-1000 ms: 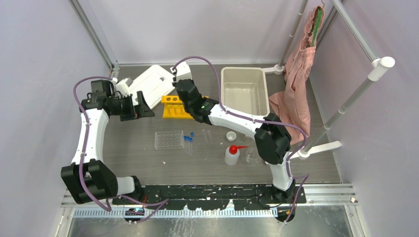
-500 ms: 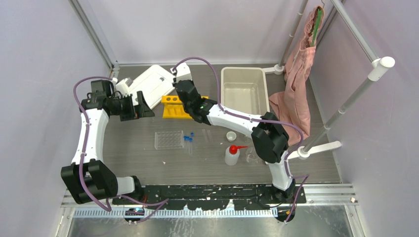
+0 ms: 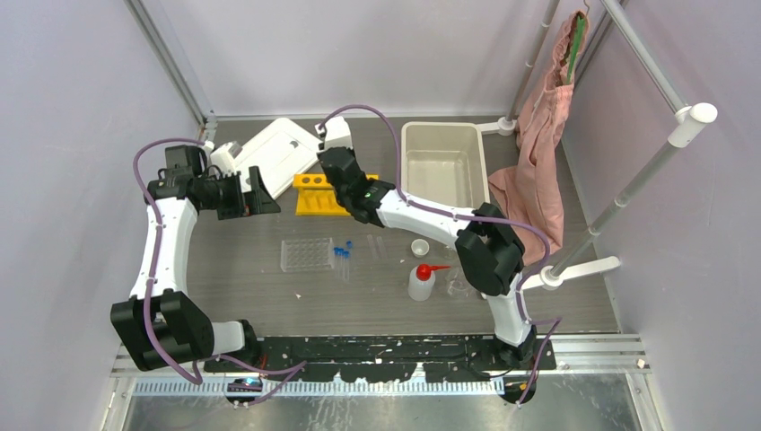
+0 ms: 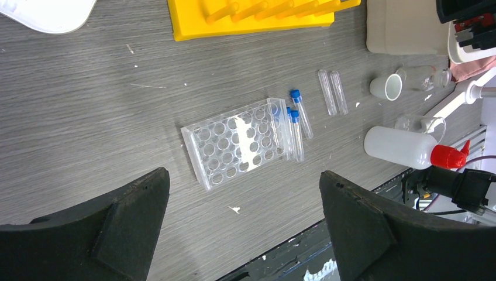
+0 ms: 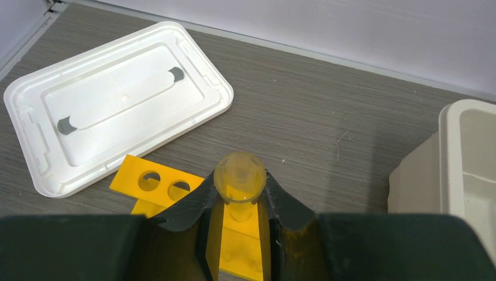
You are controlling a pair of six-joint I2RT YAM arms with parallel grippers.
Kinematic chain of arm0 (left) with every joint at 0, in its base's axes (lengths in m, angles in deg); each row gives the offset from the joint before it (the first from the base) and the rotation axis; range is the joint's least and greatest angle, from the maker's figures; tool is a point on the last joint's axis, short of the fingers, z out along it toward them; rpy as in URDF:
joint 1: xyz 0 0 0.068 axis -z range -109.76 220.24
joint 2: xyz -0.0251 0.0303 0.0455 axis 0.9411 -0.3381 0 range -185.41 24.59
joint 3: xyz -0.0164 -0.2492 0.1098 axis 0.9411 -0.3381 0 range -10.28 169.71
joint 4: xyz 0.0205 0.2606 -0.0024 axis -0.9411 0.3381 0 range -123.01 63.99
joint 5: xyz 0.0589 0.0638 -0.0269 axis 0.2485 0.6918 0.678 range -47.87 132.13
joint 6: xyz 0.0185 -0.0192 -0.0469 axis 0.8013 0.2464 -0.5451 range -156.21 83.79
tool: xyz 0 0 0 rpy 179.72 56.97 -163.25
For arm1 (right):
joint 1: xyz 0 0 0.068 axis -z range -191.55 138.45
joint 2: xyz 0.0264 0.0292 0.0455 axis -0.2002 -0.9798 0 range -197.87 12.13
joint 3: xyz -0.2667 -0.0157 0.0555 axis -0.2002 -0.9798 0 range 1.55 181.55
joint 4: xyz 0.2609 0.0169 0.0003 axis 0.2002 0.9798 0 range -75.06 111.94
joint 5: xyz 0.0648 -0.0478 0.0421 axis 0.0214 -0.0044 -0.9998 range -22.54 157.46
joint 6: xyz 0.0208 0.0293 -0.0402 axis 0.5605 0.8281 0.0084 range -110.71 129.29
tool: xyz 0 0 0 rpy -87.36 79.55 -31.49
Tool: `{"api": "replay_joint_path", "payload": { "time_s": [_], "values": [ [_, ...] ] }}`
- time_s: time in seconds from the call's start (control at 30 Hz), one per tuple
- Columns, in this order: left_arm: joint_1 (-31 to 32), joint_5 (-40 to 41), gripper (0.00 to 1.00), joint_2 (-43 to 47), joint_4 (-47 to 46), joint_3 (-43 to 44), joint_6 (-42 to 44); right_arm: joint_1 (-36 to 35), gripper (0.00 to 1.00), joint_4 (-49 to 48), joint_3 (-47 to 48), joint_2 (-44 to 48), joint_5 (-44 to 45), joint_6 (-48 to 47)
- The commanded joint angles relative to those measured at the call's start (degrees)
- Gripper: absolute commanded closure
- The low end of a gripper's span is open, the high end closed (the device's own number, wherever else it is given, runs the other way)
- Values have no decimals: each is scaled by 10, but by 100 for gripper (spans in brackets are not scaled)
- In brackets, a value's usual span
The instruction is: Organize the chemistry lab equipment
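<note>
While my right gripper (image 5: pixel 240 190) stays out of play for nothing else, it is clamped on 1 clear glass tube (image 5: pixel 238 170) over the yellow rack (image 5: pixel 130 174). My left gripper (image 4: pixel 243 228) hangs with jaws wide apart above the clear tray (image 4: pixel 234 143), blue-capped vials (image 4: pixel 298 126) touching its side.

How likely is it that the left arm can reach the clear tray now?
Probably yes: the left gripper is open and empty, the tray lies uncovered ahead of it, and the right gripper is off over the rack. Vials crowd one side.
</note>
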Motion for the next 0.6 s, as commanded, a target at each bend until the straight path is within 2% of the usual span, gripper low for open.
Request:
{"api": "replay_joint_path", "payload": {
  "time_s": [0.0,0.57],
  "values": [
    [-2,-3,0,17,-5,12,8,3,99,-9,-8,2,0,23],
    [-2,1,0,19,-7,10,9,23,96,22,-7,-31,-27,82]
  ]
}}
